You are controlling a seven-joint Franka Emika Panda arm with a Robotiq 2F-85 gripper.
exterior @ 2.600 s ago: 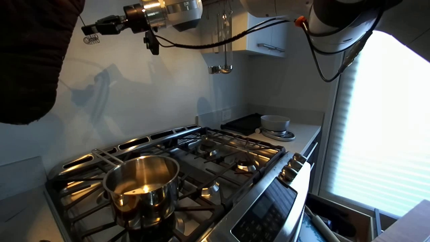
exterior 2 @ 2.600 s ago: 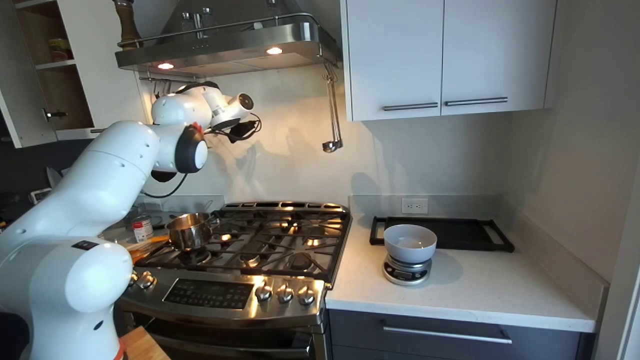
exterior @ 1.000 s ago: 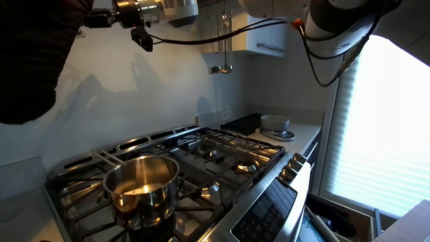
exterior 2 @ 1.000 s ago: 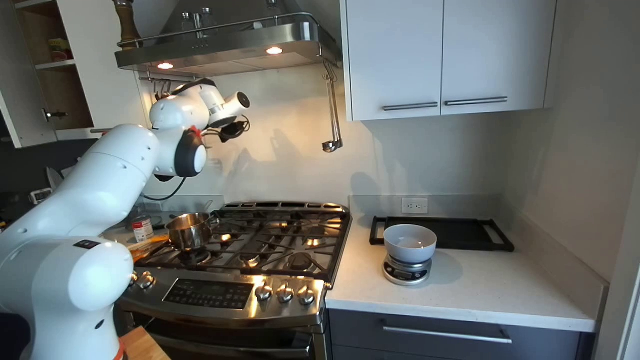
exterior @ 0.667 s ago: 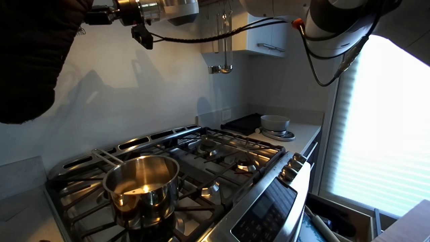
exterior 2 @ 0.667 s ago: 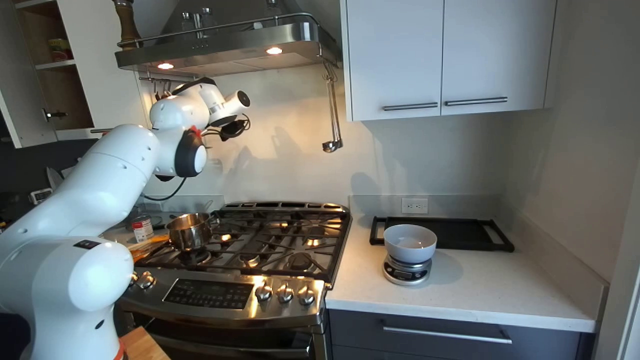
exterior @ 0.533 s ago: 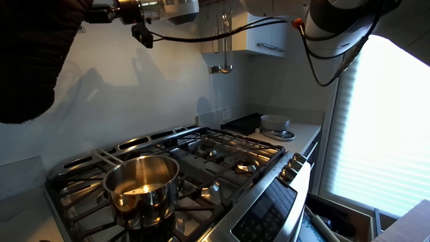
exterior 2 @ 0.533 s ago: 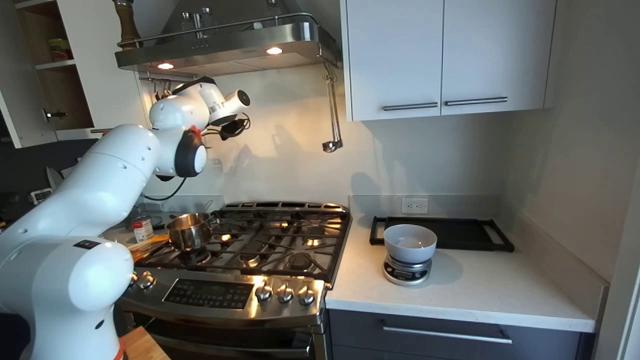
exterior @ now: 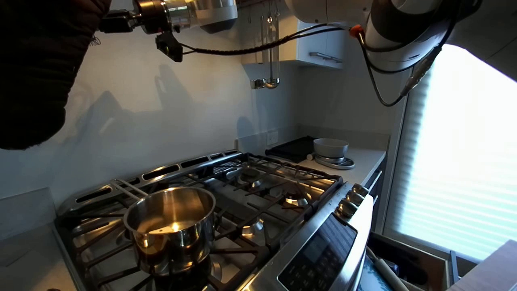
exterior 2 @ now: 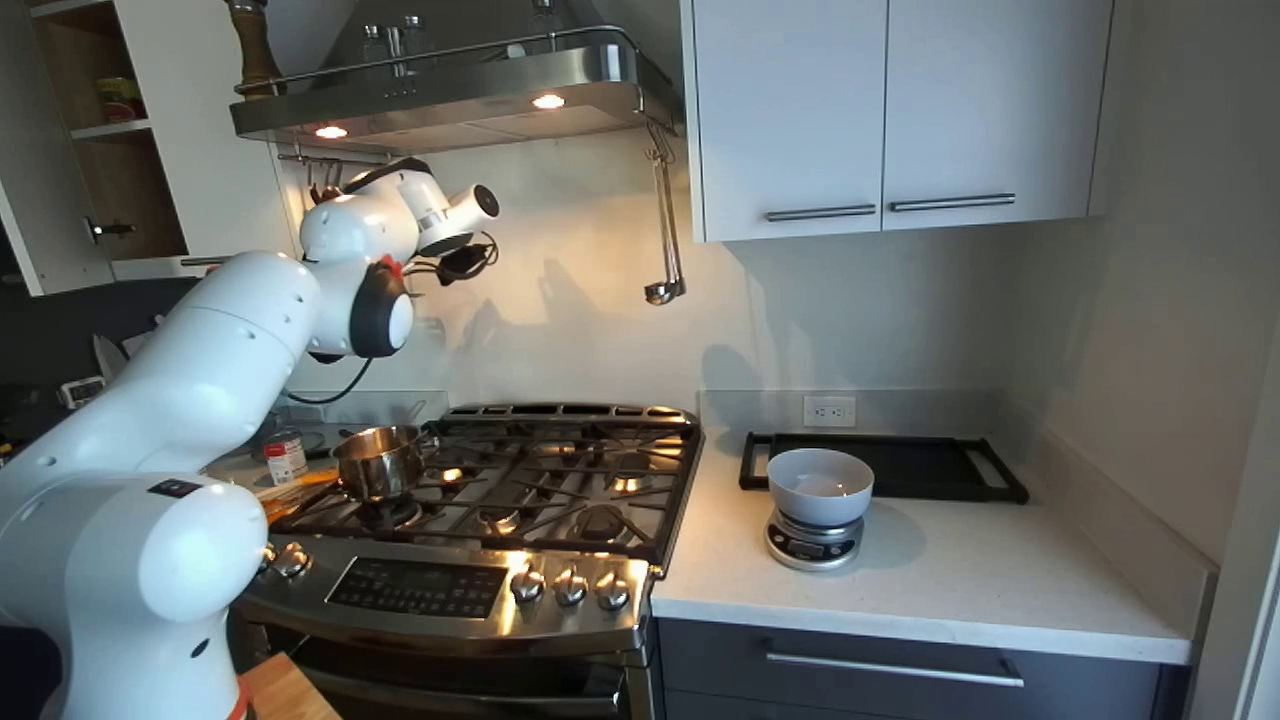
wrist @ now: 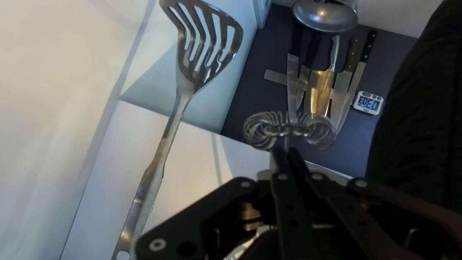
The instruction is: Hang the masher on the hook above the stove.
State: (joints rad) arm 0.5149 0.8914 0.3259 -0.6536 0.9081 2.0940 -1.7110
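"Masher (wrist: 287, 134) on its hook yet?"

"Not that I can see. The wrist view shows the gripper (wrist: 287, 155) pressed together on the utensil's thin rod, with the coiled wire head sticking out ahead."

"So the picking-up is done?"

"Yes, and the raising, I'd judge: in an exterior view the robot arm (exterior 2: 220, 350) reaches up near the range hood (exterior 2: 450, 95), well above the stove (exterior 2: 510, 490)."

"Which hook, though?"

"Probably one on the utensil rail (exterior 2: 330, 160) under the hood. The slotted spatula (wrist: 169, 133) near the gripper may well hang from that rail, though whatever holds it is out of frame."

"And what's left?"

"Getting the handle end onto the hook, letting go, backing off. I can't tell whether that end already touches a hook; it's hidden."
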